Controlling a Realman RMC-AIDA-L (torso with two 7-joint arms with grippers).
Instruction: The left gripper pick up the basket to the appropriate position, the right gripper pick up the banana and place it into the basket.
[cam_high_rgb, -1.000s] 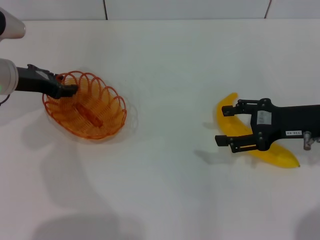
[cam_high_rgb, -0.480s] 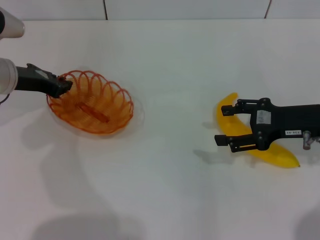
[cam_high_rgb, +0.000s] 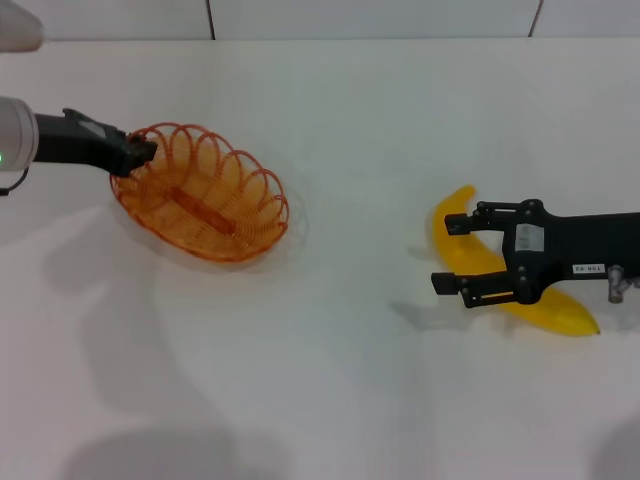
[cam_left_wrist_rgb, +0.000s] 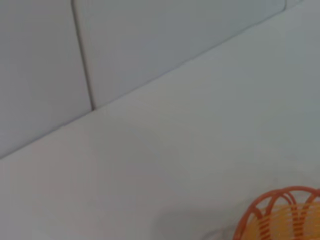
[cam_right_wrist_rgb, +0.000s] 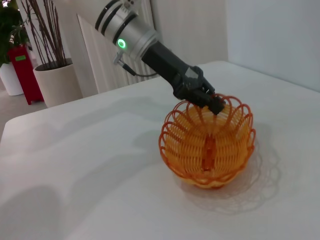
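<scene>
The orange wire basket (cam_high_rgb: 205, 196) is at the left of the white table, tilted and held off the surface. My left gripper (cam_high_rgb: 143, 152) is shut on the basket's left rim. The right wrist view shows the left gripper (cam_right_wrist_rgb: 214, 102) pinching the basket's (cam_right_wrist_rgb: 207, 145) rim from above. The left wrist view shows only a bit of the basket's rim (cam_left_wrist_rgb: 282, 212). The yellow banana (cam_high_rgb: 505, 275) lies at the right. My right gripper (cam_high_rgb: 448, 253) hovers just above the banana, open, with one finger on each side of its left part.
The white table (cam_high_rgb: 340, 380) runs to a white tiled wall at the back. Off the table, the right wrist view shows a radiator (cam_right_wrist_rgb: 107, 60) and potted plants (cam_right_wrist_rgb: 52, 75).
My left gripper has carried the basket to the right and slightly farther back, lifting it. The right gripper and banana have not moved.
</scene>
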